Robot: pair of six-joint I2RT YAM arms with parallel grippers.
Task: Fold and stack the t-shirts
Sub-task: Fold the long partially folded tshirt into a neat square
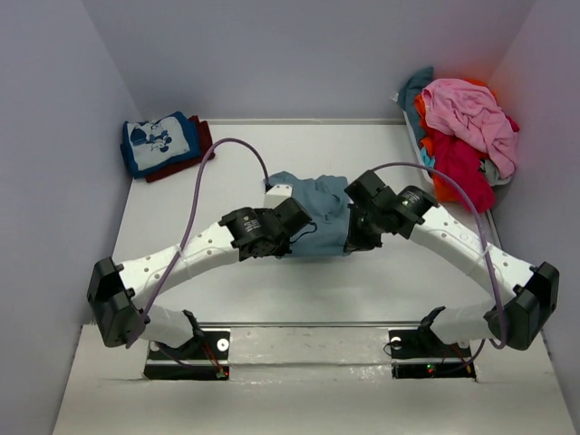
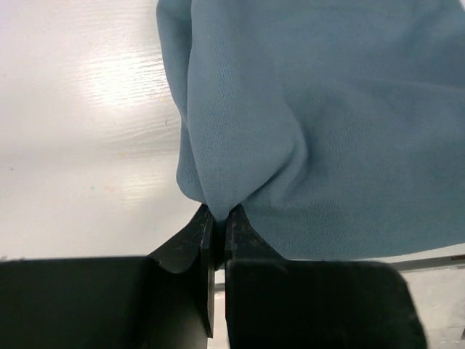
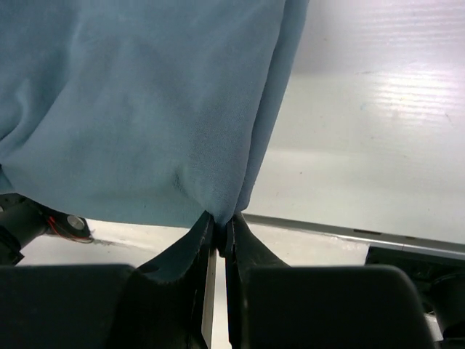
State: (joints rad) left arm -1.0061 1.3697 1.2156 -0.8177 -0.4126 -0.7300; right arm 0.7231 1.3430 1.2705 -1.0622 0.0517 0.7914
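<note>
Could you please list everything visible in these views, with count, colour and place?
slate-blue t-shirt: 1, slate blue, table centre, pinched at two spots
cartoon-print t-shirt: 1, blue with white print, folded, far left, on top of the stack
dark red t-shirt: 1, dark red, under the cartoon-print one
pink t-shirt: 1, pink, top of the loose pile, far right
red t-shirt: 1, red, front of the pile
orange t-shirt: 1 seen, orange, low in the pile
teal t-shirt: 1, teal, back of the pile
table: 1, white
cables: 2, purple, one looped above each arm
arms: 2, white and black, near edge
left pincer: shut on the slate-blue t-shirt
right pincer: shut on the slate-blue t-shirt
</note>
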